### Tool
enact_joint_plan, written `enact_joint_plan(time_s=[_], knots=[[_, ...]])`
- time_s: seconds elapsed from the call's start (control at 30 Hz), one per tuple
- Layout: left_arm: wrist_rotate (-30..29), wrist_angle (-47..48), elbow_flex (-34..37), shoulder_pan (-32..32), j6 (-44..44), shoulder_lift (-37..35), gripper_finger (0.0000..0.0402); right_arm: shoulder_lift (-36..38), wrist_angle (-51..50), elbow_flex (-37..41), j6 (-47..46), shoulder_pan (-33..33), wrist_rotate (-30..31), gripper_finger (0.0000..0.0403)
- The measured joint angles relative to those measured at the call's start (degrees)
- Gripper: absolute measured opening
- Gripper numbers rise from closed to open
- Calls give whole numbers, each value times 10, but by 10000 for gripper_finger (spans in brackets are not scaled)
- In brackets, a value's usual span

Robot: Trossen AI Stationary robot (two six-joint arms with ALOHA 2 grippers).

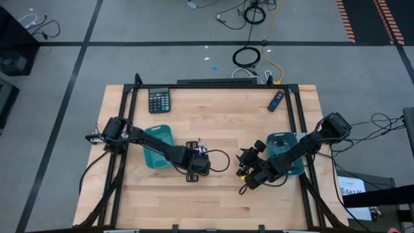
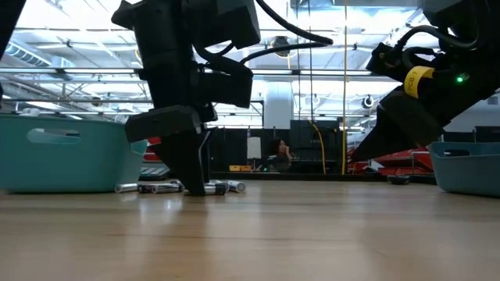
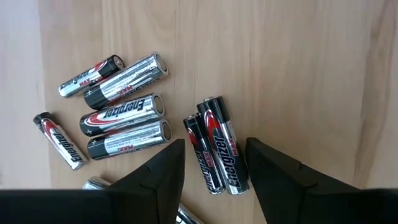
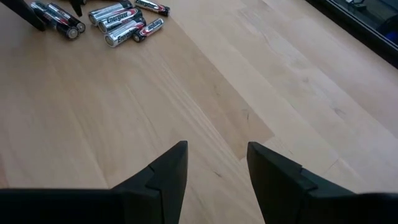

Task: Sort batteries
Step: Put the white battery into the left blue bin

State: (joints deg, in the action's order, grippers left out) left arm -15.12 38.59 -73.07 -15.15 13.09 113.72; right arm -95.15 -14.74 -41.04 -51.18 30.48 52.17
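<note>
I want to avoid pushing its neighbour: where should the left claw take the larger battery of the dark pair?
Grip that battery across its middle, coming from straight above. It lies flat, touching the slimmer battery, so the open left claw may need to take both.

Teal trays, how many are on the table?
2: one teal tray lies under the left arm, beside the left hand; the other under the right arm. Nothing suggests a hidden third.
</note>
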Motion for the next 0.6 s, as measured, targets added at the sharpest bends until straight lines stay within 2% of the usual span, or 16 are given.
enact_joint_plan(time_s=[0.3,0.6], knots=[[-6,26,-20,-13,2,2,180,0,0,0,0,0,0,157],[53,10,-21,-16,2,1,180,0,0,0,-2,0,-1,157]])
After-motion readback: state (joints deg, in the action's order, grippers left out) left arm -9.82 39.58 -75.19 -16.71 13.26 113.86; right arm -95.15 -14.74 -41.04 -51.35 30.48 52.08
